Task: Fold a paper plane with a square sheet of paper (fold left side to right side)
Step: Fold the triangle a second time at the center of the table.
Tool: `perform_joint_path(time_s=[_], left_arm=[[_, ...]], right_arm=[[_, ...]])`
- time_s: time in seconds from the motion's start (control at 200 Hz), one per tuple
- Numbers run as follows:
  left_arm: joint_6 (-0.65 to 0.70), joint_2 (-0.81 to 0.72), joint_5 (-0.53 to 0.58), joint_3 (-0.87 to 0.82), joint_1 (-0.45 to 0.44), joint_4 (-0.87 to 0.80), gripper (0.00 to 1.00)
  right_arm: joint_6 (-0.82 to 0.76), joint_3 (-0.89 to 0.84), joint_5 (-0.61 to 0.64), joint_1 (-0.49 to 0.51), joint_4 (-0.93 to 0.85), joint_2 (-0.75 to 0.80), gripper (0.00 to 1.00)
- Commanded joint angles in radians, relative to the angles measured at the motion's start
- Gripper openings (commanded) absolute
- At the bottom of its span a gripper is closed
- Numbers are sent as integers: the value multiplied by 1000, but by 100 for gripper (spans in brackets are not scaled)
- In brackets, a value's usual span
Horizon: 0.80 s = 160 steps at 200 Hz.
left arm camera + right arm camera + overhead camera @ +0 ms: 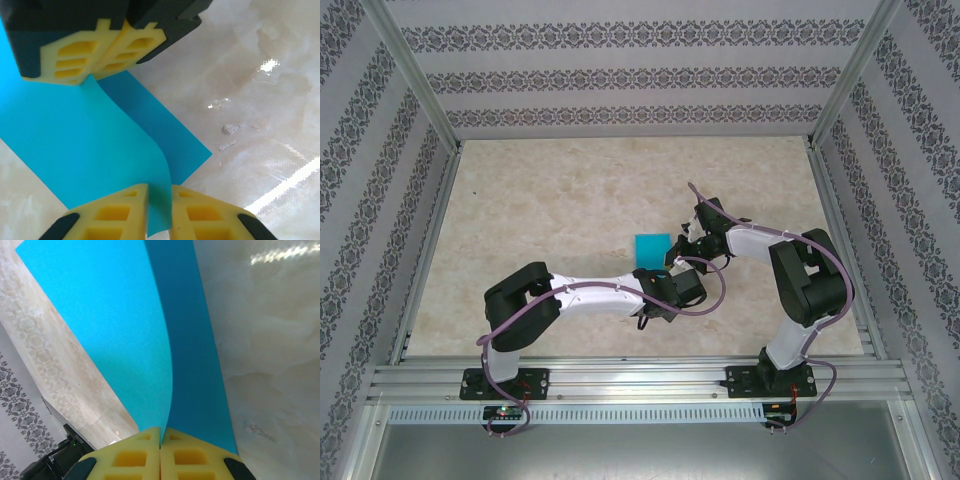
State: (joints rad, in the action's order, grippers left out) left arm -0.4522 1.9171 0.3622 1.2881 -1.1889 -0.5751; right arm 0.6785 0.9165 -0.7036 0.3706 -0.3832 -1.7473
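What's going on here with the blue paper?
Both arms are working the square sheet of paper on the table. The right gripper pinches one lifted edge, which curls over the rest. The left gripper straddles the same flap, jaws narrowly apart; a firm grip isn't clear.

A thin, plain, bright teal-blue square sheet of paper (651,248) lies on the pale marbled counter (570,200), near its middle. One side of the sheet (75,150) is lifted and stands up in a soft curve, while the other part lies flat on the counter as a darker, shaded strip. The raised edge (115,330) is pinched tight in the right tool (160,432) at one end and passes between the fingers of the left tool (160,190) at the other.
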Motion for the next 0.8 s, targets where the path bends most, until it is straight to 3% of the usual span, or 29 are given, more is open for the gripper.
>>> perform_joint_path(time_s=[0.0, 0.335, 0.58, 0.794], left_arm=[[-13, -28, 17, 21, -14, -24, 16], [-41, -73, -32, -29, 18, 21, 9], [-48, -120, -113, -84, 60, 83, 8], [-60, -158, -203, -141, 105, 157, 10]], right_arm=[[-30, 28, 14, -2, -20, -5, 9], [-54, 37, 37, -24, -45, 78, 27], [-49, -11, 70, -98, -52, 212, 40], [-52, -91, 84, -146, -49, 320, 39]])
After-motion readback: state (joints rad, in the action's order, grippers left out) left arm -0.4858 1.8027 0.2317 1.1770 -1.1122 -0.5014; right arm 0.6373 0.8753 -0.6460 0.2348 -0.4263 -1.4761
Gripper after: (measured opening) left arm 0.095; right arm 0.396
